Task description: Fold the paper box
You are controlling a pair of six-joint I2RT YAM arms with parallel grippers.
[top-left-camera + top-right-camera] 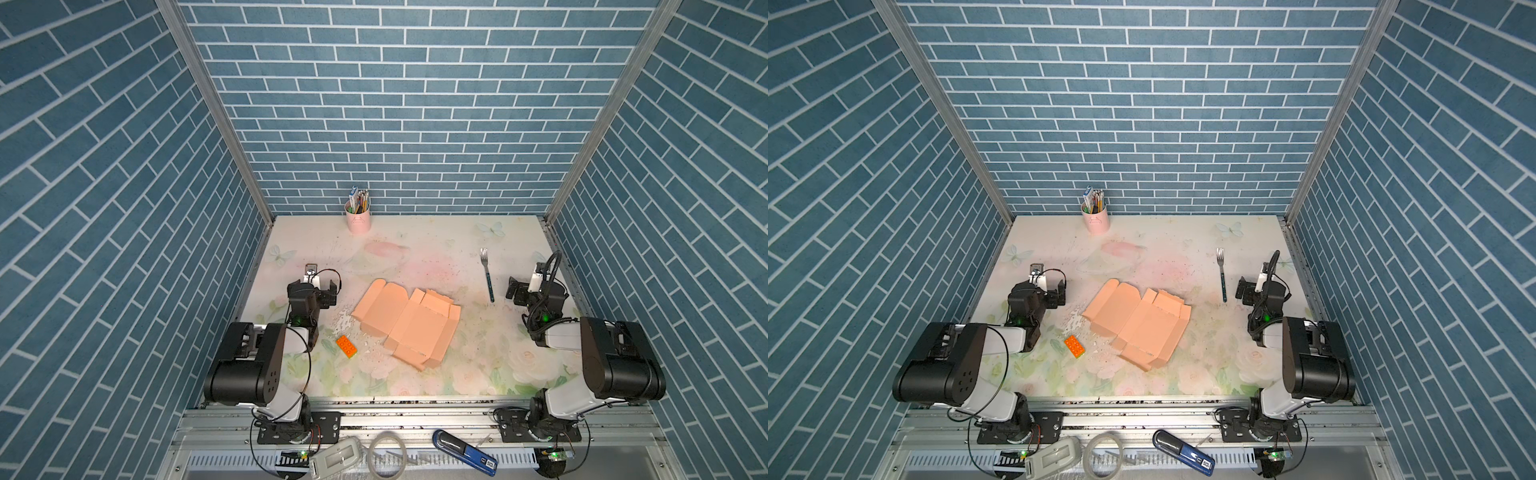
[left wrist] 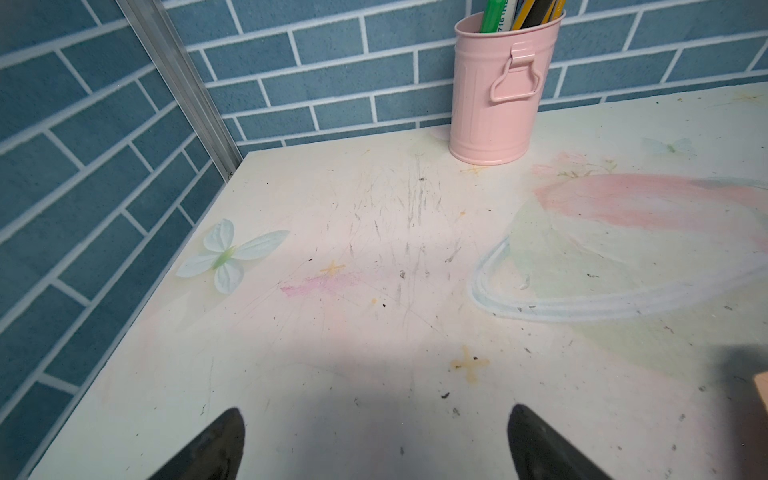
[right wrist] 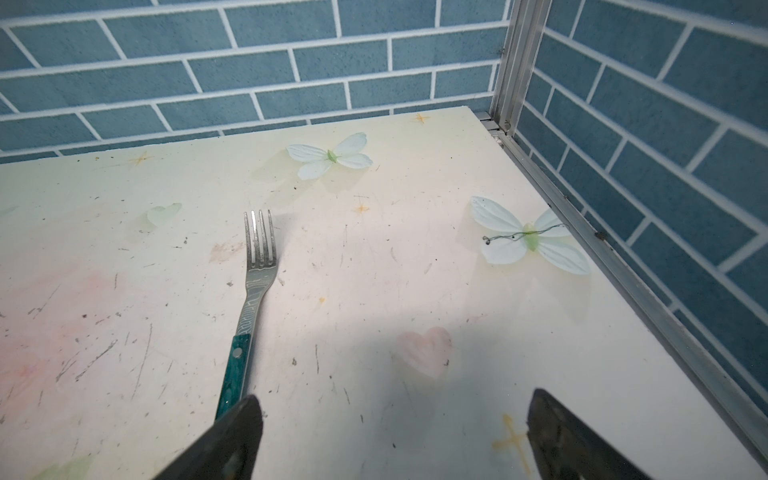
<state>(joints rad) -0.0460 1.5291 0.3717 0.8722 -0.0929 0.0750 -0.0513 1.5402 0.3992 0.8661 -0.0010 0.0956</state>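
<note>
One worktop (image 1: 415, 245), pale and printed with flowers, is being enclosed on three sides by blue brick-patterned walls (image 1: 395, 104). Two arms are being kept at the lower left and lower right of both top views. The left hand (image 1: 314, 289) is being held spread wide with nothing between its fingers, and the right hand (image 1: 524, 289) is likewise being held spread and empty.

One paper box (image 1: 405, 322) is being left lying unfolded at the centre of both top views, its flaps mostly flat, well apart from both hands.

One pink cup (image 1: 358, 218) of pens is being kept at upper centre, against the back wall. Printing on a green pen (image 2: 496, 14) is being cut off by the frame edge and cannot be read.

One fork (image 1: 487, 274) with a teal handle is being left right of centre, between the paper box and the right hand. In the right wrist view its handle end is being hidden behind a fingertip (image 3: 237, 428).

One orange studded brick (image 1: 347, 347) is being left near the box's lower left. White crumbs (image 1: 345, 320) are being left scattered between the left hand and the box.

Along the front rail (image 1: 415, 417) at the bottom, one grey case (image 1: 334, 457), one ring of tape (image 1: 371, 451) and one blue-and-black tool (image 1: 463, 453) are being kept, the tool's label too small to read.
</note>
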